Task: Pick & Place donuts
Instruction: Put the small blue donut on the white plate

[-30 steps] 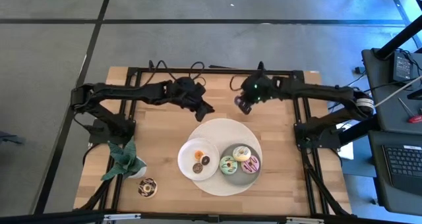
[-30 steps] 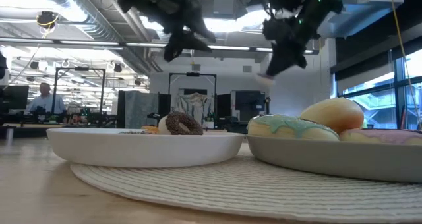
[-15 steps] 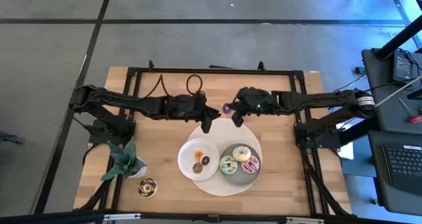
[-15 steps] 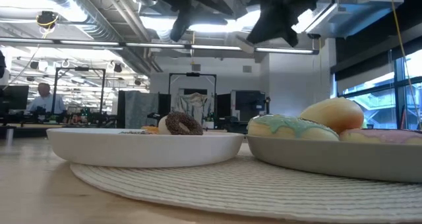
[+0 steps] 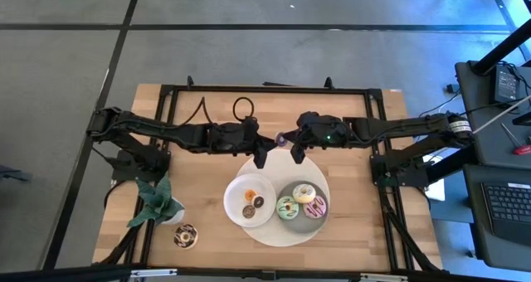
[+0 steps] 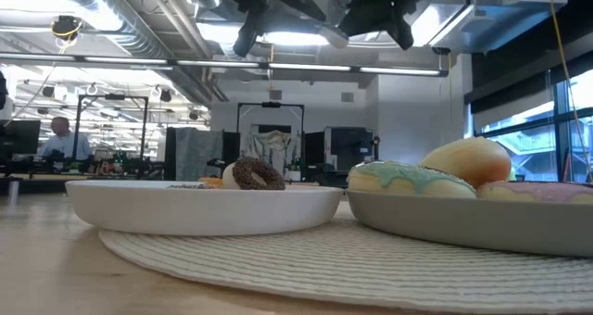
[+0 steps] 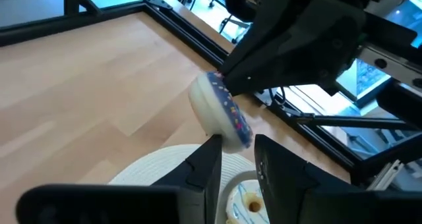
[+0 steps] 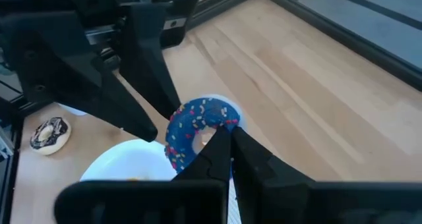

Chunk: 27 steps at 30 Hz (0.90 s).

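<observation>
My right gripper (image 5: 292,149) hovers over the far edge of the white round mat and is shut on a blue-iced sprinkled donut (image 8: 188,145), which also shows in the high view as a small purple spot (image 5: 280,138). My left gripper (image 7: 234,145) is open. Its fingertips stand right beside the donut (image 7: 221,112), and I cannot tell whether they touch it. A grey plate (image 5: 292,221) holds cream, green (image 5: 287,207) and pink donuts. The white plate (image 5: 234,192) holds minis in orange (image 5: 247,211) and brown (image 5: 258,202). My right gripper pinches the blue donut by its rim (image 8: 221,122) between the two fingertips, which lie across the ring's edge. The donut is lifted clear of the table and stands on edge, its iced face toward my right wrist camera.
The two plates sit on a white round mat (image 5: 282,162) at the table's near middle. A chocolate sprinkled donut (image 5: 185,236) lies on the wood by the green plant (image 5: 153,201) at the near left. Black frame rails (image 5: 265,89) run along the table's far and side edges.
My right gripper has carried the blue donut toward the table's left and slightly nearer, turning as it went, until it came up to my left gripper. My left gripper has shifted toward the near edge and the donut. Both are now still.
</observation>
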Each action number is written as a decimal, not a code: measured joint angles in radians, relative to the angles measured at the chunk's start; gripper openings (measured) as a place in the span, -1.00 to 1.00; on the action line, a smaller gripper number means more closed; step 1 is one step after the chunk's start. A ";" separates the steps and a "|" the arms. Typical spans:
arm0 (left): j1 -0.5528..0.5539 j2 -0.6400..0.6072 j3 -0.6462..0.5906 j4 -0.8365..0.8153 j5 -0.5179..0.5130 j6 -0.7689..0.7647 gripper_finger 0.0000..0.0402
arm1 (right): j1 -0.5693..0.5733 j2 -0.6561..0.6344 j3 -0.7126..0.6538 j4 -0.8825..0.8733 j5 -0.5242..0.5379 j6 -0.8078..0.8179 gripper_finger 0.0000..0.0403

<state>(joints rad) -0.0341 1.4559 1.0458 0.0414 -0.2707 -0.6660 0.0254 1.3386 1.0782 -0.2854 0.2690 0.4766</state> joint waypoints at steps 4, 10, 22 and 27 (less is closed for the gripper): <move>0.000 0.000 0.000 0.000 -0.007 -0.001 -0.55 | 0.000 0.000 0.000 -0.001 0.000 0.008 -0.96; 0.000 0.000 0.000 0.000 -0.023 -0.024 -0.35 | 0.000 0.000 0.000 -0.002 0.003 0.004 -0.96; 0.004 0.000 0.000 0.000 -0.028 -0.046 0.05 | 0.000 0.000 0.000 -0.002 0.001 0.013 -0.96; 0.004 0.000 0.000 0.000 -0.028 -0.046 0.09 | 0.000 0.000 0.000 0.011 0.000 0.013 -0.96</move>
<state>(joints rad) -0.0303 1.4559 1.0454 0.0418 -0.2983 -0.7118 0.0250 1.3388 1.0782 -0.2746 0.2691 0.4892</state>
